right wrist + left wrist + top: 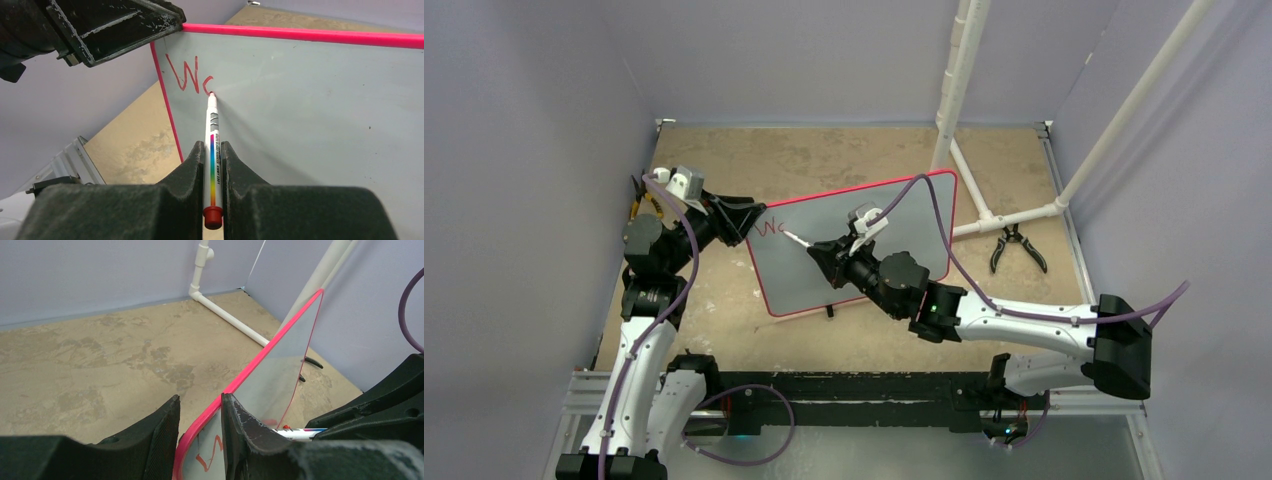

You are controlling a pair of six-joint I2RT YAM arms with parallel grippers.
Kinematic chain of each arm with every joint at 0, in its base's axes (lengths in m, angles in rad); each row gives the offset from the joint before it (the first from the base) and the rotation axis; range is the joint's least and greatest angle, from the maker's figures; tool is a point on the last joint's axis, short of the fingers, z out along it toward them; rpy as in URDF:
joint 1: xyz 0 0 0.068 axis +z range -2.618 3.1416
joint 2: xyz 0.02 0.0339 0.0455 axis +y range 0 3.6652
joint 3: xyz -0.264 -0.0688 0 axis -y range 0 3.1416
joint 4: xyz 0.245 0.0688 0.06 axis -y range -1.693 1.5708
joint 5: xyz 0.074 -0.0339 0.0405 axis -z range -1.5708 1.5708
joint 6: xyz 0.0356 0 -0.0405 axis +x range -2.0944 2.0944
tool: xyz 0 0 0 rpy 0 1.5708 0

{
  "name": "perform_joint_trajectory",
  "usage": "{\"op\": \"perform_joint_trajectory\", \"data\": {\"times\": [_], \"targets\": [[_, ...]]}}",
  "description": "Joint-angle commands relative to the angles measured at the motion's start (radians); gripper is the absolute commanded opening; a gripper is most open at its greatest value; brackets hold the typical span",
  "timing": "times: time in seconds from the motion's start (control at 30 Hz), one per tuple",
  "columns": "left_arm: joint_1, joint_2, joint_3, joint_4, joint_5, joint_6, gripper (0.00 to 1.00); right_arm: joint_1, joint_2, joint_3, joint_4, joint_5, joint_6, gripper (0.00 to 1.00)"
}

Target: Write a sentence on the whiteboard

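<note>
"At the middle of the tan table (714,330), what's standing?"

"That's the whiteboard (924,215): white face, thin red rim, rounded corners, one small black foot showing under its near edge. It leans back, with the writing face turned up towards the arms."

"And the sentence (192,75)?"

"Only a red 'W' and a small curved stroke beside it, close to the board's upper left corner."

"Who has what?"

"The left gripper (200,405) sits over that corner with the rim between its half-closed fingers, holding the board. The right gripper (212,145) is pinched tight on a white marker (212,120) that has a rainbow stripe and a red end cap."

"Which way does the marker run?"

"Straight out along the fingers, tip towards the corner and touching the foot of the curved stroke."

"And the board's long side?"

"Left to right, with the right end a little farther from the arms."

"Room to move?"

"Most of the face right of and below the letters is blank. A white pipe frame (1014,218) stands just behind the right end, and black pliers (1016,247) lie near it, apart from the board. Bare tabletop lies behind and to the left."
</note>
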Motion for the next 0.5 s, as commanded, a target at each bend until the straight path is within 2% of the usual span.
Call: {"op": "perform_joint_trajectory", "data": {"times": [0.0,0.47], "targets": [[0.001,-0.004,0.0,0.019,0.023,0.005,0.33,-0.007,-0.034,0.022,0.013,0.051,-0.032,0.0],[-0.001,-0.004,-0.002,0.02,0.023,0.005,0.33,-0.007,-0.027,0.055,0.057,0.054,-0.06,0.0]]}}
